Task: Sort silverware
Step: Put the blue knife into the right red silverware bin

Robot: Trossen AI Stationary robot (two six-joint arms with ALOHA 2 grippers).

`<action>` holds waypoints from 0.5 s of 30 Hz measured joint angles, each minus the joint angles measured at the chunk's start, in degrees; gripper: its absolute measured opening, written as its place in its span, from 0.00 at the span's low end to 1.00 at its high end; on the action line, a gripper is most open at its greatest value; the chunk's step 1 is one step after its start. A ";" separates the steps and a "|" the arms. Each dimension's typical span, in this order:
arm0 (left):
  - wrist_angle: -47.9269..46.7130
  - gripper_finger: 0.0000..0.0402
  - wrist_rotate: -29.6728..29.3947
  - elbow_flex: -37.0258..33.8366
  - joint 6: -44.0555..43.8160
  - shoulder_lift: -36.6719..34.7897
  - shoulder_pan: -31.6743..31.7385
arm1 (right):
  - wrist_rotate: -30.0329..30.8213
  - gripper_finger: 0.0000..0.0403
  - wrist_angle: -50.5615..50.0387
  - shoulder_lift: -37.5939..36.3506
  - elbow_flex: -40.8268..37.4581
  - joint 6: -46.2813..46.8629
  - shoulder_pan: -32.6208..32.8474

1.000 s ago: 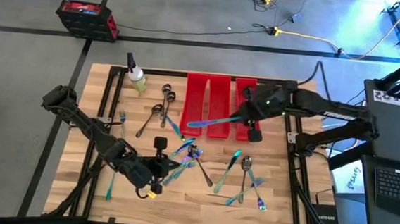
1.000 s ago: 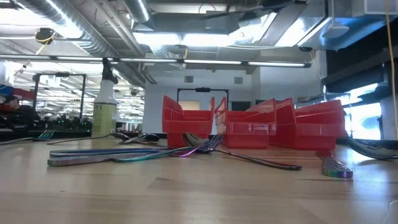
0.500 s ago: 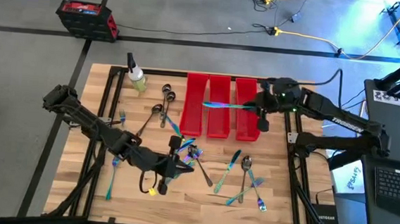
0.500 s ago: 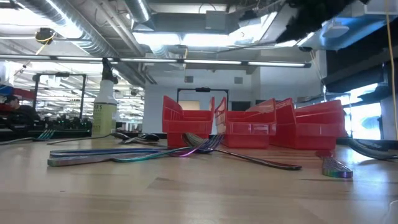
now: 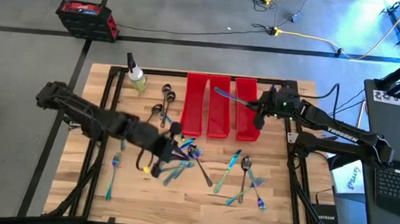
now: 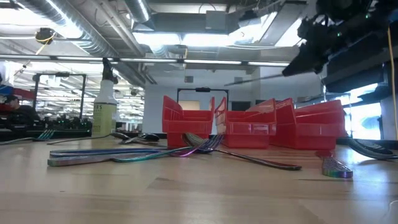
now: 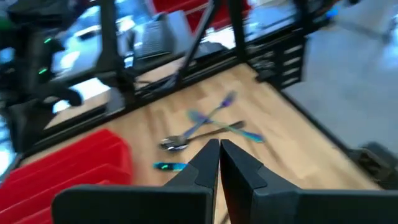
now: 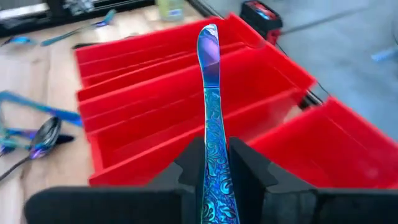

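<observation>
My right gripper point(image 8: 214, 155) is shut on an iridescent blue knife point(image 8: 209, 74) above the red bins point(image 5: 218, 106); in the high view it is at the bins' right side point(image 5: 258, 110). In the low view it shows high up on the right point(image 6: 323, 37). My left gripper point(image 7: 219, 149) is shut and holds nothing, over the middle pile of silverware point(image 5: 183, 154). More silverware lies flat on the table: a group near the right point(image 5: 245, 177), dark spoons point(image 5: 164, 99) near the bins, and forks on the left point(image 5: 115, 168). My right gripper pinches the knife by its patterned handle point(image 8: 214, 140) between the two fingers. The knife runs along the fingers and sticks out ahead of them, blade end point(image 5: 219, 92) slanting toward the table's far left. It comes from the table's right. The knife is lifted clear over the bins.
Three long red bins stand side by side at the table's far middle. A spray bottle point(image 5: 135, 76) stands at the far left. Bare wood shows along the near edge point(image 5: 179, 202). A red toolbox point(image 5: 86, 18) sits on the floor beyond the table.
My right gripper has moved a little toward the far right and turned, swinging the knife from pointing near-left across the bins to pointing far-left. My left gripper has moved slightly up and toward the far side, over the middle pile.
</observation>
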 joint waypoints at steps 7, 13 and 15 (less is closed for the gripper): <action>-6.60 0.00 14.23 0.00 3.83 -1.33 9.95 | 9.97 0.09 0.75 -0.32 -0.46 10.93 0.09; -10.99 0.00 25.02 -0.62 6.38 -1.54 16.02 | 17.42 0.09 0.33 -0.31 -0.45 16.46 4.29; -8.47 0.00 26.47 -3.49 7.94 -3.06 17.06 | 21.12 0.09 -1.04 -0.31 -0.45 20.37 6.97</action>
